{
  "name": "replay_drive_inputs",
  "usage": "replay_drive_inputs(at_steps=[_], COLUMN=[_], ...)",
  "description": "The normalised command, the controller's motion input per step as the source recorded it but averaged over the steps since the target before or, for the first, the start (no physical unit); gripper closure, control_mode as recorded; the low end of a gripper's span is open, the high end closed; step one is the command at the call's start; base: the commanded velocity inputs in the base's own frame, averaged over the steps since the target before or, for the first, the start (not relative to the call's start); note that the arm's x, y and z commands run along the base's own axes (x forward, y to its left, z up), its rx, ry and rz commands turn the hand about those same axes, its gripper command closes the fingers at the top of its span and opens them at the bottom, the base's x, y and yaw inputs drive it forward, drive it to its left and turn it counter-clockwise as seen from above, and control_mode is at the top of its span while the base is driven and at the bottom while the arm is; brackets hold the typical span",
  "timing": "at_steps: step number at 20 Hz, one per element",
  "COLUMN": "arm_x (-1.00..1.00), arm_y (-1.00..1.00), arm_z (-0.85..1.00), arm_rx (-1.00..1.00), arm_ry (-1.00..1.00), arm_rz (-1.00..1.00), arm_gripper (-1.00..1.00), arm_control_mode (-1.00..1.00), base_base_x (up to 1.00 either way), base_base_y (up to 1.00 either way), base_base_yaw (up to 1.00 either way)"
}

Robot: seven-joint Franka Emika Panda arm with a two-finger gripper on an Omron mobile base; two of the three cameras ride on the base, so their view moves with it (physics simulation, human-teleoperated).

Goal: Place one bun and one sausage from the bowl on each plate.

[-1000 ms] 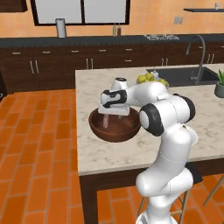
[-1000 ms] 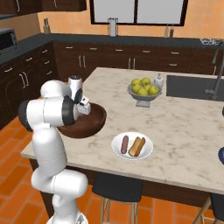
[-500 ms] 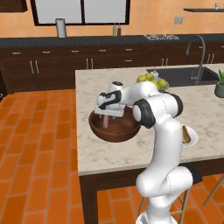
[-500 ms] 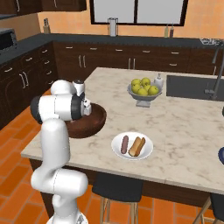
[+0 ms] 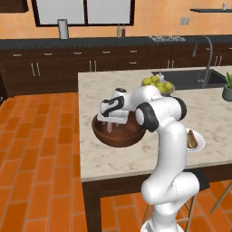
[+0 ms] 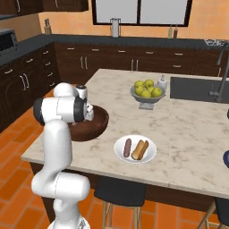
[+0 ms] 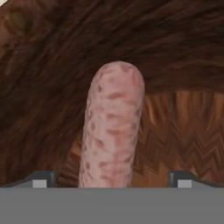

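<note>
One sausage [image 7: 112, 127] lies in the wooden bowl [image 5: 118, 134] near the counter's [image 5: 113, 159] left edge, between the open gripper's [image 7: 112, 178] spread fingertips [image 7: 43, 178], untouched. Bare bowl floor flanks it. The white plate [image 6: 135, 149] holds a sausage and bun [image 6: 140, 149].

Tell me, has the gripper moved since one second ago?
Yes. In the left base view the gripper has come down slightly further into the wooden bowl.

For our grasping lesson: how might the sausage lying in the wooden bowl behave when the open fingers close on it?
The sausage is a smooth rounded cylinder, so it may roll or slip sideways if squeezed off-centre. It lies on the curved floor of the wooden bowl, which probably lets it rock. It looks slim, so likely light.
</note>
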Motion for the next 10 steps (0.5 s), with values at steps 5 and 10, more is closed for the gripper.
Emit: replay_drive_inputs(at_steps=[5, 10], arm_x=[0.00, 0.00], arm_y=[0.03, 0.00], arm_z=[-0.02, 0.00], arm_rx=[0.00, 0.00], arm_ry=[-0.02, 0.00], arm_rz=[0.00, 0.00], arm_gripper=[-1.00, 1.00], arm_control_mode=[-1.00, -1.00], base_base_x=[0.00, 0.00], base_base_y=[0.00, 0.00], base_base_yaw=[0.00, 0.00])
